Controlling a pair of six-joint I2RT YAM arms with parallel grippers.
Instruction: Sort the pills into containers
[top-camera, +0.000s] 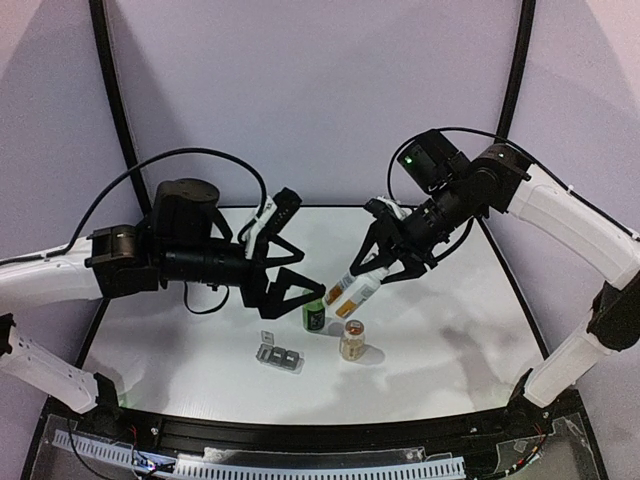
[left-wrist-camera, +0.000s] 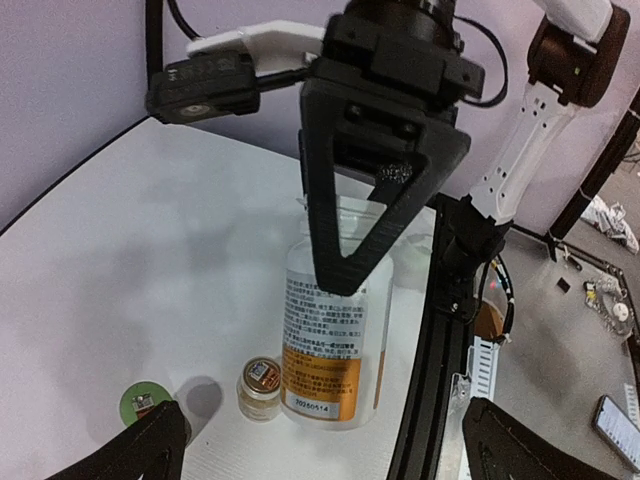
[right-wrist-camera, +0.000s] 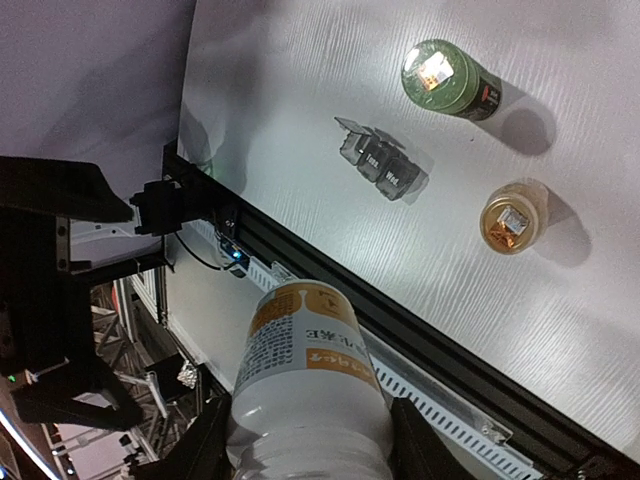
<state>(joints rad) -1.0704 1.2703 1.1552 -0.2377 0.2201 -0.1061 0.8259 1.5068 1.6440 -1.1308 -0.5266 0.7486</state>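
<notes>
The small grey three-compartment pill box (top-camera: 279, 356) lies on the white table (top-camera: 450, 330) at lower centre of the overhead view, with one clear lid raised. Just up and to its right stand a green round jar (top-camera: 314, 317) and a small amber jar (top-camera: 351, 341). Your right gripper (top-camera: 372, 272) clamps a tall white plastic bottle (top-camera: 357, 290), tilted above them. Your left gripper (top-camera: 305, 245) gapes wide and holds nothing.

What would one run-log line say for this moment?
right tool: shut on white bottle, in air, tilted | left tool: open, empty | pill box: one lid up
</notes>
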